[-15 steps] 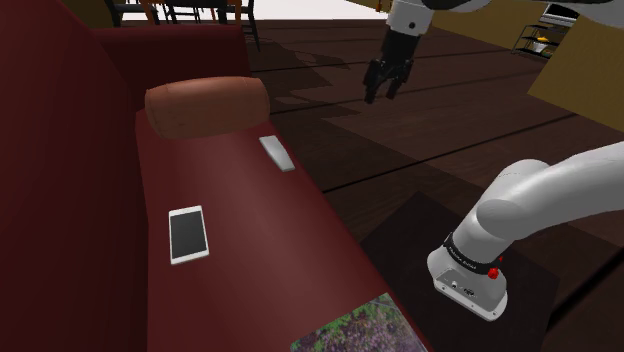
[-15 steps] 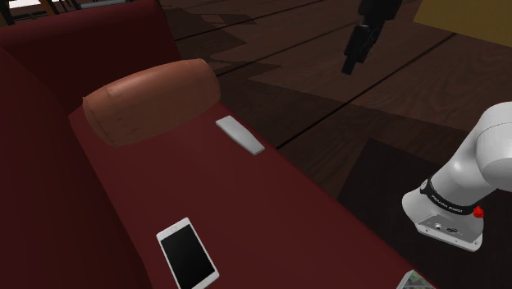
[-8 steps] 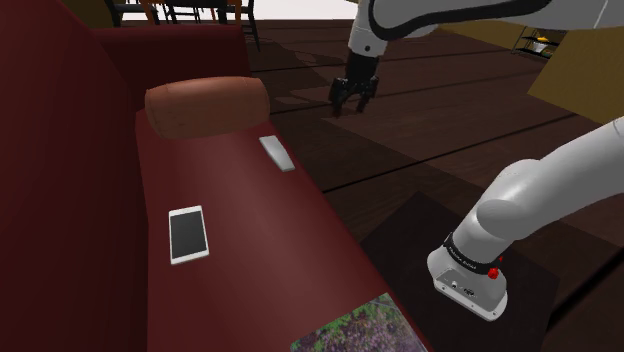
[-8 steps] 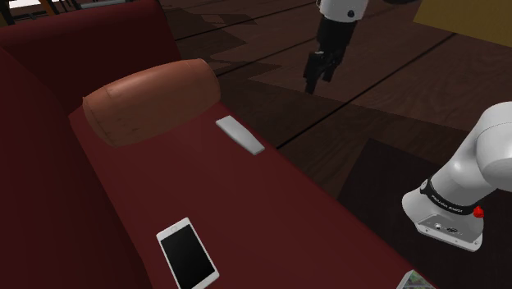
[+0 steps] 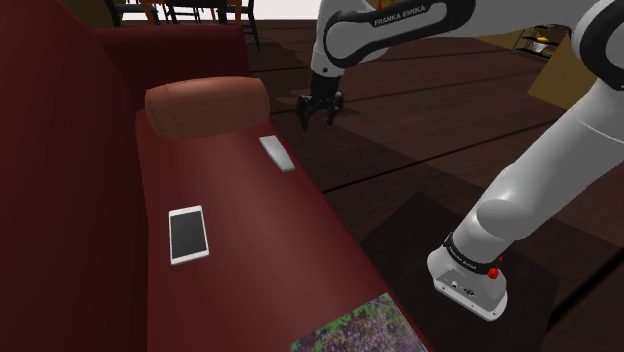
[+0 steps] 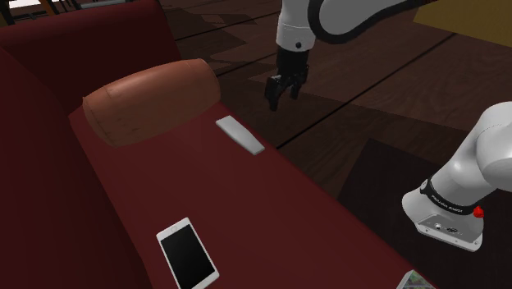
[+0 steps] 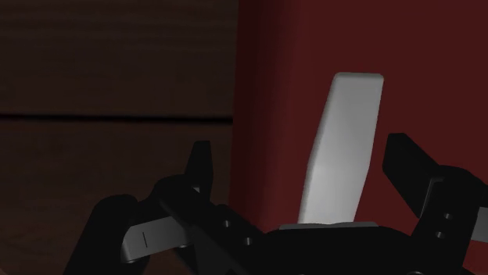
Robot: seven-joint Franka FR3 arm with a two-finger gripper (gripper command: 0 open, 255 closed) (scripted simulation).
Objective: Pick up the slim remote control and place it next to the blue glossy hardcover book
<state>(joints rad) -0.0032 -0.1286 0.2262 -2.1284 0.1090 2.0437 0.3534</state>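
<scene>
A slim pale grey remote (image 5: 277, 153) (image 6: 240, 135) (image 7: 344, 148) lies flat on the dark red sofa seat (image 5: 250, 230), close to its front edge and just in front of a brown bolster cushion (image 5: 205, 105). My black gripper (image 5: 318, 115) (image 6: 281, 97) (image 7: 301, 168) hangs open above the floor just off the sofa's edge. It is to the shoulder view's right of the remote and not touching it. In the wrist view the remote lies ahead, below the spread fingers (image 7: 202, 164). A flat book with a mottled green and purple cover (image 5: 360, 330) lies at the near end of the seat.
A white-rimmed, dark-faced flat slab (image 5: 187, 234) (image 6: 187, 252) lies mid-seat. The sofa backrest (image 5: 60, 180) rises on the shoulder view's left. Dark wooden floor (image 5: 420, 140) lies beyond the seat's edge. The robot's base (image 5: 468, 280) stands on its dark stand.
The arm has swung toward the sofa, carrying the gripper leftward and lower in both exterior views until it is close beside the remote. The fingers stay open; the remote has not moved.
</scene>
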